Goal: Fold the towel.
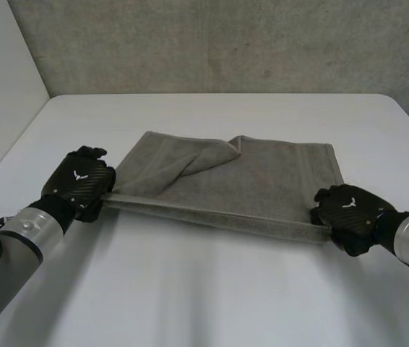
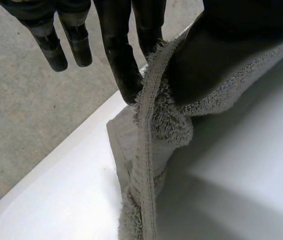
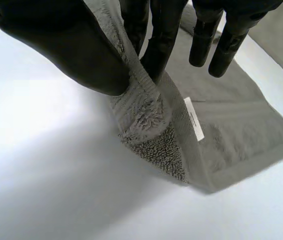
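Note:
A grey towel lies on the white table, with its far left corner flopped over onto itself. My left hand pinches the near left corner between thumb and fingers, and the towel's hem hangs down from that pinch. My right hand pinches the near right corner. There the thumb presses the towel against the fingers, beside a small white label. The near edge is lifted a little off the table and stretched between both hands.
The table's far edge meets a grey concrete wall. A white panel stands at the left. Bare table lies in front of the towel and beyond it.

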{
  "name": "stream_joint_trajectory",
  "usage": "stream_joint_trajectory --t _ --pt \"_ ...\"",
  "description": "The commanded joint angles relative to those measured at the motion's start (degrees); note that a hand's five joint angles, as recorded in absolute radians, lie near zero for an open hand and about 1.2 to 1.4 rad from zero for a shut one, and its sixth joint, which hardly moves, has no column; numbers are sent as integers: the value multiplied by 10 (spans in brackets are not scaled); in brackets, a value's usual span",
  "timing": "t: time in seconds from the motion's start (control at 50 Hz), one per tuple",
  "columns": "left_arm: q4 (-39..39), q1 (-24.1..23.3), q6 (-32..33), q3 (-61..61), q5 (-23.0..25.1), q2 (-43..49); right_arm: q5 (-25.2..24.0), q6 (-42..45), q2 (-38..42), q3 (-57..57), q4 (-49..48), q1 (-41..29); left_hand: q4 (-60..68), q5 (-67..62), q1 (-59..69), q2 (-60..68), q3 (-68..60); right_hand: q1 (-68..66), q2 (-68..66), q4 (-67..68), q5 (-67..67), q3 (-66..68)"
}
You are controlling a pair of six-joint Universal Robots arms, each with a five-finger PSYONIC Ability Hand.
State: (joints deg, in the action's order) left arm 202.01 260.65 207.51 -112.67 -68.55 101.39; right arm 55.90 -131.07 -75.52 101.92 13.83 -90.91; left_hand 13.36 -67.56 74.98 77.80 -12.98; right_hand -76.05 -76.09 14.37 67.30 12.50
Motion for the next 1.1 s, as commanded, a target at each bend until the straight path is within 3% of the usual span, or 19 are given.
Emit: stream_joint_trajectory --t 0.02,0.22,0.34,0.46,0.5,0.58,0.68,0.72,0.76,0.78,0.8,0.84,0.92,0.96,1.1 --pt "-66 -14 1 21 -4 -8 39 -67 -12 -25 2 -6 -34 -24 50 22 30 -40 -39 -44 27 -25" --pt "-85 -15 1 125 -7 -27 47 -87 -45 -111 5 -8 -34 -24 50 22 30 -40 -39 -44 27 -25" --pt "-92 -18 1 178 -10 -9 49 -90 -11 -183 1 -29 -34 -24 50 22 30 -40 -39 -44 27 -25" --pt "-92 -48 2 315 -13 120 78 -94 101 -326 -11 -68 -34 -24 50 22 30 -40 -39 -44 27 -25" --pt "-88 -59 1 417 -27 191 92 -97 131 -369 -23 -73 -34 -24 50 22 30 -40 -39 -44 27 -25" --pt "-73 -67 -5 532 -47 244 125 -126 210 -510 -120 -107 -34 -24 50 22 30 -40 -39 -44 27 -25" --pt "-1 -88 -69 668 -76 249 147 -176 200 -616 -237 -119 -34 -24 50 22 30 -40 -39 -44 27 -25" --pt "29 -96 -104 679 -83 223 158 -212 176 -617 -281 -122 -34 -24 50 22 30 -40 -39 -44 27 -25" --pt "97 -89 -191 650 -94 132 162 -253 144 -605 -324 -122 -34 -24 50 22 30 -40 -39 -44 27 -25" --pt "97 -88 -192 649 -94 131 160 -294 121 -588 -362 -117 -34 -24 50 22 30 -40 -39 -44 27 -25" --pt "136 -74 -246 628 -92 103 156 -322 120 -570 -382 -113 -34 -24 50 22 30 -40 -39 -44 27 -25" --pt "164 -53 -279 614 -84 117 150 -328 128 -557 -379 -112 -34 -24 50 22 30 -40 -39 -44 27 -25" --pt "148 -41 -272 579 -60 142 132 -314 141 -518 -348 -110 -34 -24 50 22 30 -40 -39 -44 27 -25" --pt "131 -32 -259 509 -24 141 109 -296 131 -442 -321 -104 -34 -24 50 22 30 -40 -39 -44 27 -25" --pt "135 -4 -195 360 25 145 74 -253 103 -270 -328 -91 -34 -24 50 22 30 -40 -39 -44 27 -25"
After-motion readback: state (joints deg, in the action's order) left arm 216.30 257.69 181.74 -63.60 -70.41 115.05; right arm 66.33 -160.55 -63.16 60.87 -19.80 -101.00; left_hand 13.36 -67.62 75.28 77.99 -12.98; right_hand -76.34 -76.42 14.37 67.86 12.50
